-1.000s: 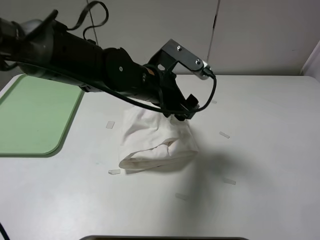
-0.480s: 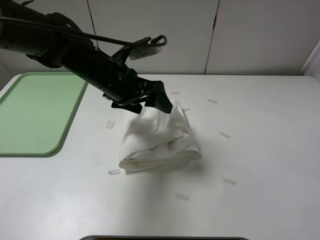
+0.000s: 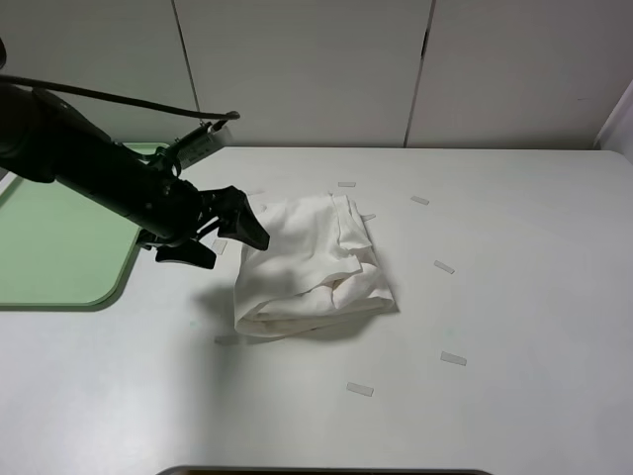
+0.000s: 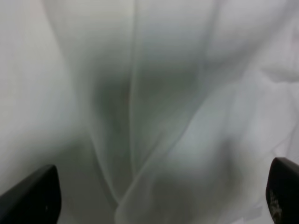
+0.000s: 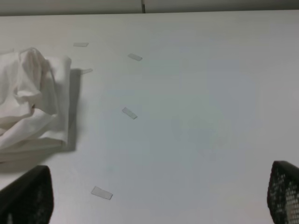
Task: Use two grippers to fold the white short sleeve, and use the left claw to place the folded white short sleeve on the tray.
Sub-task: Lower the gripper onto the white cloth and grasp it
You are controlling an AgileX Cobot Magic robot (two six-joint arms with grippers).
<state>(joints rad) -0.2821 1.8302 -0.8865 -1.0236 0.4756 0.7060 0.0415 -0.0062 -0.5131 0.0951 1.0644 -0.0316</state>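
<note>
on the white table (image 3: 514, 297) the folded white short sleeve (image 3: 312, 262) lies loose; left gripper (image 3: 229, 234) gapes beside it, right gripper (image 5: 159, 196) spread wide.

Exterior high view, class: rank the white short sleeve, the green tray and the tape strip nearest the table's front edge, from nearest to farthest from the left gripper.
From the left gripper:
1. White short sleeve, just right of it.
2. Tray, off to the left.
3. Tape strip, front, farthest.

White tabletop (image 3: 514, 297) with small pale tape strips (image 3: 453, 358), below pale, possibly cabinet-door wall panels (image 3: 307, 69).
</note>
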